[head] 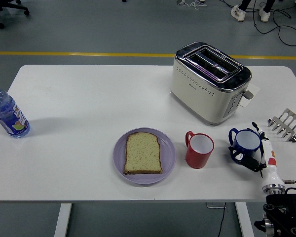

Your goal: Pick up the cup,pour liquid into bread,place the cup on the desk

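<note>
A blue cup [243, 141] stands at the table's right front, its handle to the left. My right hand [252, 149] comes up from the lower right corner. Its black fingers [257, 130] curl round the cup's right side and the thumb sits low at its front, so the hand is round the cup. A slice of bread [143, 152] lies flat on a purple plate [168, 153] at the front centre. Between the plate and the blue cup stands a red cup [199, 150], upright and showing a white inside. My left arm is out of view.
A cream toaster [209, 81] stands behind the cups. A metal toast rack [287, 124] sits at the right edge, close to my hand. A water bottle [7, 113] stands at the far left edge. The floor behind has a yellow line.
</note>
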Controlling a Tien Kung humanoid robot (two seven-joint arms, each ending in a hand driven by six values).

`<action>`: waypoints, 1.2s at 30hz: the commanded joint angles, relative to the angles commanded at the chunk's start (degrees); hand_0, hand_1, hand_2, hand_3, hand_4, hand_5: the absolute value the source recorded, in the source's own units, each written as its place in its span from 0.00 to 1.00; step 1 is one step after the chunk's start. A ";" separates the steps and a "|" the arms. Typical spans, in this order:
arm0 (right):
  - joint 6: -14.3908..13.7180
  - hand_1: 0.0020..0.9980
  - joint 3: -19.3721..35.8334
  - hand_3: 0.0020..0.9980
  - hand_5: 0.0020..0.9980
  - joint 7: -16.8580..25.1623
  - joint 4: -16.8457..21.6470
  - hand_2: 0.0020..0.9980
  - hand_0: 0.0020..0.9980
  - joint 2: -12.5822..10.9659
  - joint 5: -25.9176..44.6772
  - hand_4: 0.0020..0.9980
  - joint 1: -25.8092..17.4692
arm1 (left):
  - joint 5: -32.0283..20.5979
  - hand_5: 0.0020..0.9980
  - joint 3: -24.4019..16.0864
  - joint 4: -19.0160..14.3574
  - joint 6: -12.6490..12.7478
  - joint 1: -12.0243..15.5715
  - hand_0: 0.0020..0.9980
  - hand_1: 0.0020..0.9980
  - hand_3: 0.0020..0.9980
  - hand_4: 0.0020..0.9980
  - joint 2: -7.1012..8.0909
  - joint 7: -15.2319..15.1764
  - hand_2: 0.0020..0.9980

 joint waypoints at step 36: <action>-0.21 0.85 8.23 1.00 0.08 -2.80 14.18 0.98 1.00 -1.49 -7.37 0.94 -3.57 | -0.09 0.84 0.68 -0.03 -0.03 0.49 0.64 0.65 0.56 0.33 -0.11 -0.01 0.66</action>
